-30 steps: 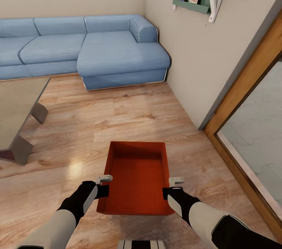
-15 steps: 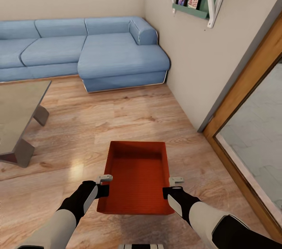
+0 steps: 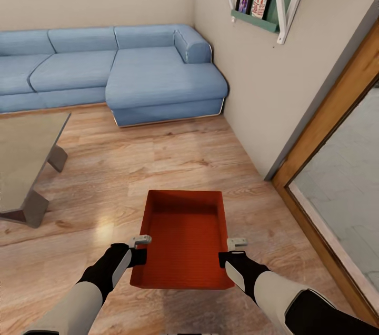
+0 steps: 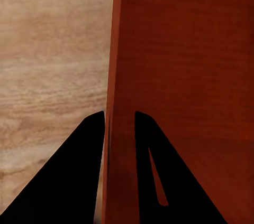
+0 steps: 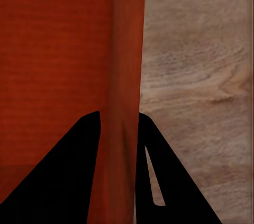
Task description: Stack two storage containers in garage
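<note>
head high looking down, wrists close on container (image 3: 183, 240)

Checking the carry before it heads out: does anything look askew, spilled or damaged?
Nothing stands out. The storage container sits level and empty between the left gripper and right gripper, jaws clamped on its side walls above the wood floor.

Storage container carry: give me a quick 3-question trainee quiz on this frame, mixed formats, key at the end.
1. True or false: the orange-red storage container is held by one gripper alone.
2. Multiple choice: what stands in the corner ahead? A) a red car B) a blue sectional sofa C) a wooden panel door
3. Short answer: where on the container does each gripper clamp?

Key
1. False. The left gripper and the right gripper each hold a side.
2. B.
3. On a long side wall: each wrist view shows one finger inside the wall and one outside, over the light wood-plank floor.
</note>
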Available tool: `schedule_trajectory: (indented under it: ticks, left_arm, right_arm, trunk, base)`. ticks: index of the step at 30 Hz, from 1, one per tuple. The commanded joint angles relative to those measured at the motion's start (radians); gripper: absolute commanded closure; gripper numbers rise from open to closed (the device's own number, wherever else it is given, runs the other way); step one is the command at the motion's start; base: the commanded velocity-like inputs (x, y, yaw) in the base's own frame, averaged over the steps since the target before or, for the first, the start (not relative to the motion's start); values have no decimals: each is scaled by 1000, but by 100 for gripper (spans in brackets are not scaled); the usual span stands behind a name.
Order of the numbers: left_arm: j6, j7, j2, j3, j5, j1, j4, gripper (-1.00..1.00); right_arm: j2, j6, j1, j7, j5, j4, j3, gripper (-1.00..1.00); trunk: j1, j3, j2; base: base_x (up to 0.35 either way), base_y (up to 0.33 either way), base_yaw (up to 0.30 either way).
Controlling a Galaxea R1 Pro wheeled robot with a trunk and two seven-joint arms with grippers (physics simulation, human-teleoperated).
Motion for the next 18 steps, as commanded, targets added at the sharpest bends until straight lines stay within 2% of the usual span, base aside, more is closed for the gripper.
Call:
schedule_trajectory:
  ticks: [1,18]
  left_arm:
    - [7,12,5,-4,-23,0,-1,100]
    - [8,12,5,-3,-23,1,-1,100]
  right_arm:
    - [-6,7,0,-7,4,-1,14,100]
    - [-6,0,0,-8,4,-1,14,100]
  trunk:
    - [-4,3,7]
    - [-69,56,126]
  base:
    - [0,0,0]
    - [0,0,0]
